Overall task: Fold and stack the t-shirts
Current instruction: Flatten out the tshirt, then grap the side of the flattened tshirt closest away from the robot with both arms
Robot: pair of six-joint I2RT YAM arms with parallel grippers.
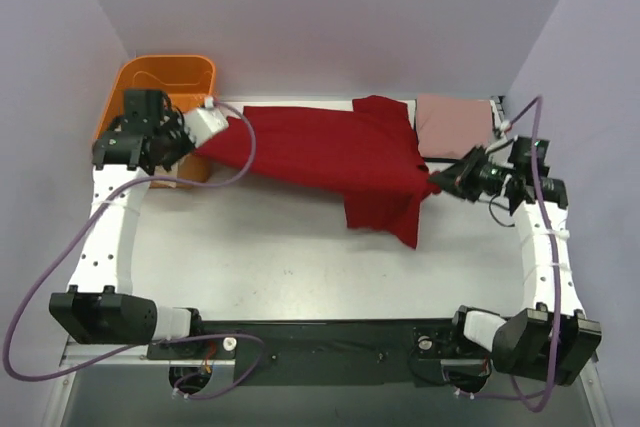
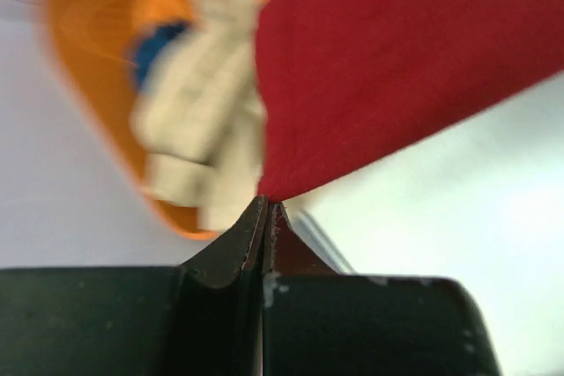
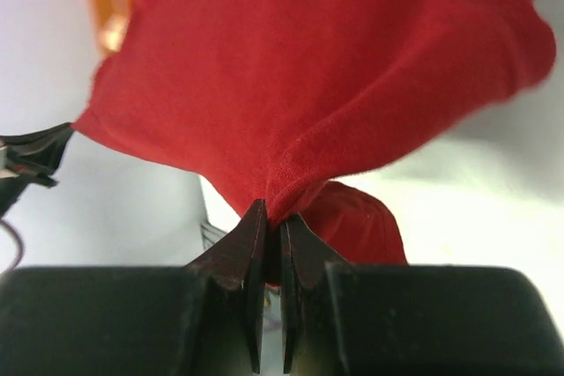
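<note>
A dark red t-shirt (image 1: 330, 152) hangs stretched between both arms across the back of the table. My left gripper (image 1: 200, 147) is shut on its left corner, right in front of the orange basket. In the left wrist view the red t-shirt (image 2: 397, 59) rises from the pinched jaws of the left gripper (image 2: 267, 204). My right gripper (image 1: 437, 179) is shut on the shirt's right edge; a flap droops below it toward the table. In the right wrist view the right gripper (image 3: 273, 213) clamps a bunched fold of the red t-shirt (image 3: 317, 68). A folded dusty pink t-shirt (image 1: 452, 125) lies at the back right.
An orange plastic basket (image 1: 140, 82) stands at the back left corner, with beige cloth (image 2: 203, 103) and blue cloth (image 2: 154, 46) inside it. Purple cables loop off both arms. The white table (image 1: 290, 267) stretches in front of the hanging shirt.
</note>
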